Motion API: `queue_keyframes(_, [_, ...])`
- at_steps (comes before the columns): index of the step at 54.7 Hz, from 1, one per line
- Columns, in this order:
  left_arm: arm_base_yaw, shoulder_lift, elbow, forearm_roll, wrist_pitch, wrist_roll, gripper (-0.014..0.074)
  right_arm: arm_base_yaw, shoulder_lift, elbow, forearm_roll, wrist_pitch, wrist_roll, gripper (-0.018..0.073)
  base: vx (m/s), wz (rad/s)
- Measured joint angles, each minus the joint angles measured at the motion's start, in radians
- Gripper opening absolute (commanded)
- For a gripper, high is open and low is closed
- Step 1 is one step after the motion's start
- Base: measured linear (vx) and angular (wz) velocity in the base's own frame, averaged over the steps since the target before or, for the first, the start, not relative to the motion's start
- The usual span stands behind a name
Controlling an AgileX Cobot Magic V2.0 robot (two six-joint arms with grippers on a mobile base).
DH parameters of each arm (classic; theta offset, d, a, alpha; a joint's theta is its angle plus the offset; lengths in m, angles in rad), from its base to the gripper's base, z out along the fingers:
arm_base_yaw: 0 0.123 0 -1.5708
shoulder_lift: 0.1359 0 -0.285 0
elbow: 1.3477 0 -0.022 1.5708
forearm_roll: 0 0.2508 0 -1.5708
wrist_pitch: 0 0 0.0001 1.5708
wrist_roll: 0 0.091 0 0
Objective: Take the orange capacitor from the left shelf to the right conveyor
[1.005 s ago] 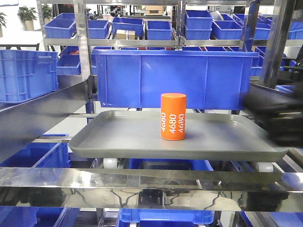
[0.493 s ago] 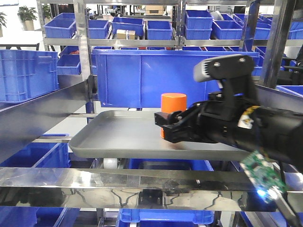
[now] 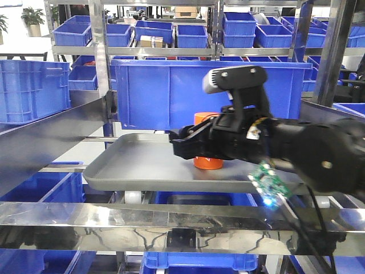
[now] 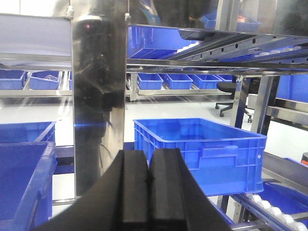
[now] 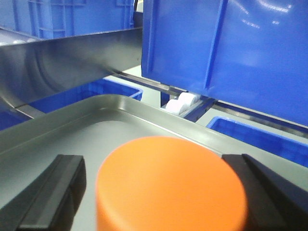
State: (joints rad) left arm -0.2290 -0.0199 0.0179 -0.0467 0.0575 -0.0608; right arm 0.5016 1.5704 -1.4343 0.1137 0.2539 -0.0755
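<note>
Right gripper (image 5: 159,190) spread, jaws straddling small orange cylindrical capacitor (image 3: 208,162), upright mid-frame on shallow grey metal tray (image 3: 137,165). Centre it, close gently below the top, lift straight. Left gripper (image 4: 148,185) clenched, empty.

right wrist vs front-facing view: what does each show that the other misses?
Right wrist only: the flat top of the orange capacitor seen from above, between the right gripper's black fingers, with a gap showing on one side.

Front-facing only: the arm's wrist camera, a green circuit board with a blue light, the steel rails, and rows of small blue bins behind.

Both: the capacitor, the grey tray it stands on, and the large blue bin behind the tray.
</note>
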Motion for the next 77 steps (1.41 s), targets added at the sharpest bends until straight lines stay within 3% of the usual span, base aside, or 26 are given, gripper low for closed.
queue_keyframes(5, [0.0,0.0,0.0,0.0,0.0,0.0,-0.0006,0.0,0.016,-0.008,0.0,0.003,0.001,0.0371,0.0,0.0])
queue_keyframes(10, [0.0,0.0,0.0,0.0,0.0,0.0,-0.0006,0.0,0.017,-0.008,0.0,0.007,0.002,0.0102,0.0,0.0])
queue_keyframes(13, [0.0,0.0,0.0,0.0,0.0,0.0,-0.0006,0.0,0.017,-0.01,0.0,0.008,0.002,-0.0015,0.0,0.0])
queue_keyframes(24, [0.0,0.0,0.0,0.0,0.0,0.0,-0.0006,0.0,-0.024,-0.011,-0.011,0.047,0.002,-0.0009,0.0,0.0])
queue_keyframes(31, [0.0,0.0,0.0,0.0,0.0,0.0,-0.0006,0.0,-0.107,-0.011,-0.075,0.111,0.002,-0.0009,0.0,0.0])
queue_keyframes(40, [0.0,0.0,0.0,0.0,0.0,0.0,-0.0006,0.0,-0.292,-0.011,-0.16,0.293,0.002,-0.0009,0.0,0.0])
queue_keyframes(51, [0.0,0.0,0.0,0.0,0.0,0.0,-0.0006,0.0,-0.51,0.008,-0.186,0.518,0.002,-0.0008,0.0,0.0])
queue_keyframes(61, [0.0,0.0,0.0,0.0,0.0,0.0,-0.0006,0.0,-0.803,0.257,-0.196,0.431,0.018,-0.0008,0.0,0.0])
queue_keyframes(77, [0.0,0.0,0.0,0.0,0.0,0.0,-0.0006,0.0,-1.255,0.796,-0.276,0.191,0.17,-0.0008,0.0,0.0])
